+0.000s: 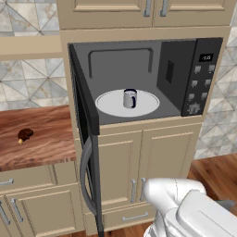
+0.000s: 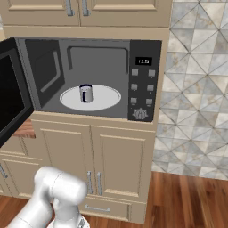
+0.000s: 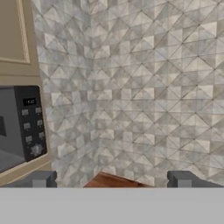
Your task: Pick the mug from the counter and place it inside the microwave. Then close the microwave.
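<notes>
Kitchen cabinets frame the open microwave [image 1: 148, 78], mug already inside.

Beside it runs the wooden bench [image 1: 41, 139]; the microwave door [image 1: 85, 139] hangs fully open, and the mug [image 1: 130, 98] stands upright on the white turntable plate [image 1: 111, 104]. Off to the right, facing the tiled wall, the hand [image 3: 109, 179] is spread wide and empty. Placing looks done; closing is left, so the arm must swing round behind the door and push it shut.
</notes>
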